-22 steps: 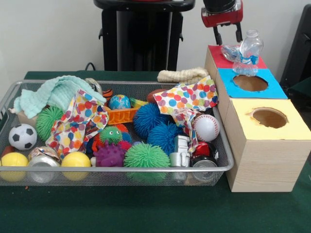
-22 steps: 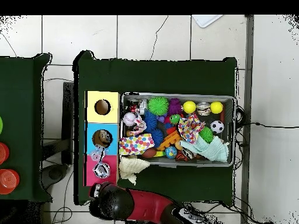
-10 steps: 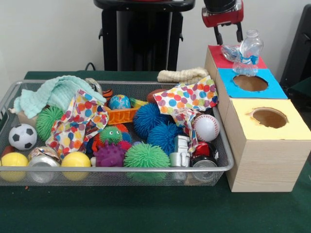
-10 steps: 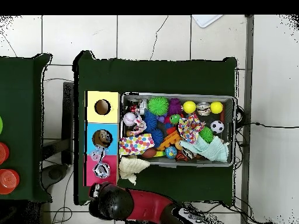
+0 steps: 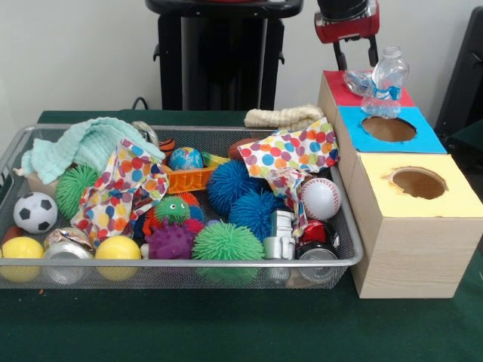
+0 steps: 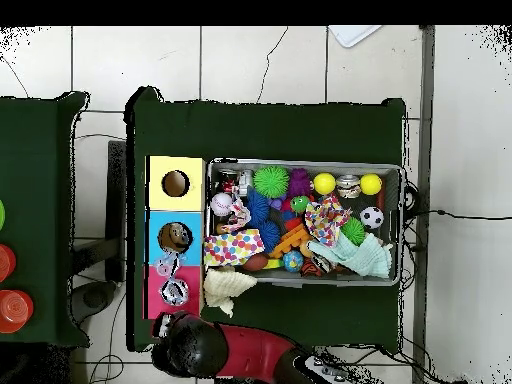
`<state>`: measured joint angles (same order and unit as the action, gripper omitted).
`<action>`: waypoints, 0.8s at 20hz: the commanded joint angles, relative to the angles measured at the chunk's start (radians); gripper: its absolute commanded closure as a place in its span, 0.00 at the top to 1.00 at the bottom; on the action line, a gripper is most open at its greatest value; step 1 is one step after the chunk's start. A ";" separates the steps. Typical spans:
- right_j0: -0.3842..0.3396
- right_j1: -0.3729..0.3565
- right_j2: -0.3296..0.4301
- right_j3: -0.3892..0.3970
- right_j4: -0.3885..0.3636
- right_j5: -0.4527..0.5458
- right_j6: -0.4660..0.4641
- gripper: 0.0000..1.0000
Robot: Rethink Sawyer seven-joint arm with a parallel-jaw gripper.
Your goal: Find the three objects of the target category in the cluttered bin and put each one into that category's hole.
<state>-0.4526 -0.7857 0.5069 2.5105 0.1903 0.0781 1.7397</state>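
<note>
The tool (image 5: 355,54), prongs apart and gripping nothing, has barely lifted, while just below it the plastic bottle (image 5: 385,81) sits unmoved, perhaps wedged, on the red box's hole (image 5: 359,81), so that drop looks unfinished.

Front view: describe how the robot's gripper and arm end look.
The gripper has two thin black fingers hanging from a red block with a black part above. From overhead, the arm is a red shell ending in a round black head.
</note>
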 commanded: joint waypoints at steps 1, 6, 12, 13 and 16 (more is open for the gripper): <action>-0.013 0.024 0.039 -0.129 0.042 -0.078 0.229 1.00; -0.014 0.011 0.042 -0.128 0.044 -0.069 0.229 1.00; -0.010 0.008 0.039 -0.128 0.047 -0.060 0.227 1.00; -0.008 0.007 0.039 -0.129 0.048 -0.061 0.229 1.00; -0.003 -0.002 0.041 -0.127 0.054 -0.057 0.235 1.00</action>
<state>-0.4521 -0.7860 0.5068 2.5106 0.1903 0.0779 1.7397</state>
